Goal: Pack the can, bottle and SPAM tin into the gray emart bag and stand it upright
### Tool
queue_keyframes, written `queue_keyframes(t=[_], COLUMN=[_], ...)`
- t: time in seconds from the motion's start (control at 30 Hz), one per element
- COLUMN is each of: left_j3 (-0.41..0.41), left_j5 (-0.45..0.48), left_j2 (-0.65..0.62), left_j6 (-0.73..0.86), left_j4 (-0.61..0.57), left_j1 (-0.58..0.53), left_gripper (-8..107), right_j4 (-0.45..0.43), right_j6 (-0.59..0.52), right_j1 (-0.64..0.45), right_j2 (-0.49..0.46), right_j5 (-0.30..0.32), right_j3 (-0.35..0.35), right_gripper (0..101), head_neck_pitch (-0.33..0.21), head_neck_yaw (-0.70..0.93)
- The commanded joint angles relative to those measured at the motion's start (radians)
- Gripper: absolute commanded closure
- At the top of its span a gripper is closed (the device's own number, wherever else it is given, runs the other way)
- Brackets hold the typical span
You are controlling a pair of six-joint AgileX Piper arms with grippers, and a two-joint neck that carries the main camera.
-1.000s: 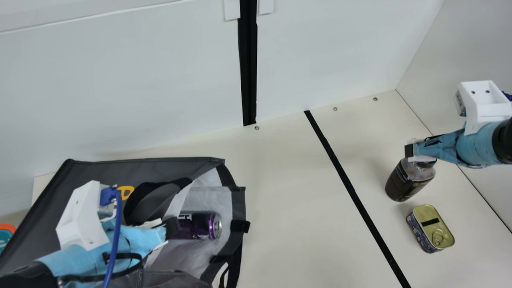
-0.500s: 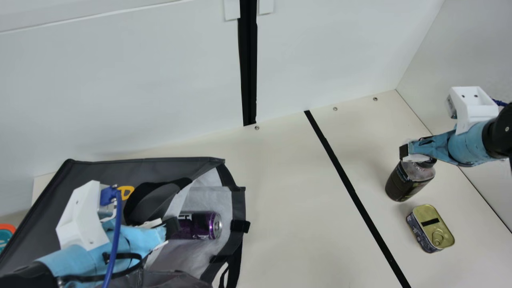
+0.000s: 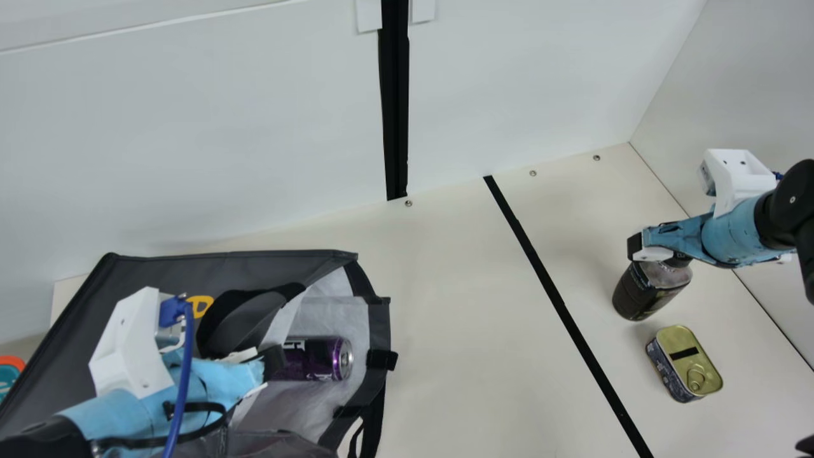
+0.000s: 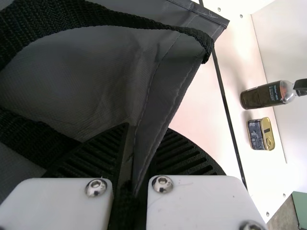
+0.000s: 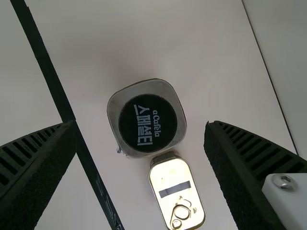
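Note:
The gray bag [image 3: 159, 270] lies on its side at the left, its mouth facing right, with the purple can [image 3: 318, 358] lying inside. My left gripper [image 3: 272, 364] is at that mouth; in the left wrist view the left gripper [image 4: 139, 158] is shut on a fold of the bag's gray edge [image 4: 160, 96]. My right gripper [image 3: 639, 247] is at the top of the dark bottle [image 3: 642, 289], which stands upright. In the right wrist view the right gripper [image 5: 141, 143] is open, with the bottle's black cap [image 5: 147, 122] between and beyond its fingers. The SPAM tin [image 3: 687, 362] stands beside the bottle.
A black strip [image 3: 559, 305] runs across the cream table [image 3: 470, 331] between bag and bottle. White walls [image 3: 509, 83] rise behind and at the right. An orange and teal object [image 3: 9, 372] shows at the left edge.
My right gripper has moved slightly left and down over the bottle's top. The left gripper, bag, can, bottle and tin have kept still.

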Motion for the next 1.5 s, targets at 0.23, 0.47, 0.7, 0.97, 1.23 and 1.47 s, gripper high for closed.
queue_keyframes(t=[0.23, 0.47, 0.7, 0.97, 1.23, 1.47], left_j3=[0.000, 0.000, 0.000, 0.000, 0.000, 0.000], left_j5=[0.000, 0.000, 0.000, 0.000, 0.000, 0.000], left_j2=[0.000, 0.000, 0.000, 0.000, 0.000, 0.000], left_j6=[0.000, 0.000, 0.000, 0.000, 0.000, 0.000], left_j4=[0.000, 0.000, 0.000, 0.000, 0.000, 0.000], left_j1=[0.000, 0.000, 0.000, 0.000, 0.000, 0.000], left_gripper=[107, 107, 107, 107, 107, 107], right_j4=[0.018, 0.032, 0.059, 0.099, 0.136, 0.159], right_j6=[-0.011, -0.021, -0.043, -0.085, -0.143, -0.196], right_j1=[-0.005, -0.010, -0.012, 0.001, 0.026, 0.053], right_j2=[0.034, 0.050, 0.056, 0.061, 0.076, 0.093], right_j5=[-0.004, -0.003, 0.009, 0.036, 0.076, 0.111], right_j3=[-0.006, -0.012, -0.039, -0.100, -0.173, -0.232], right_gripper=[53, 100, 101, 101, 101, 101], head_neck_pitch=[-0.023, -0.023, -0.023, -0.023, -0.023, -0.023], head_neck_yaw=[-0.001, -0.001, -0.001, -0.001, -0.001, -0.001])
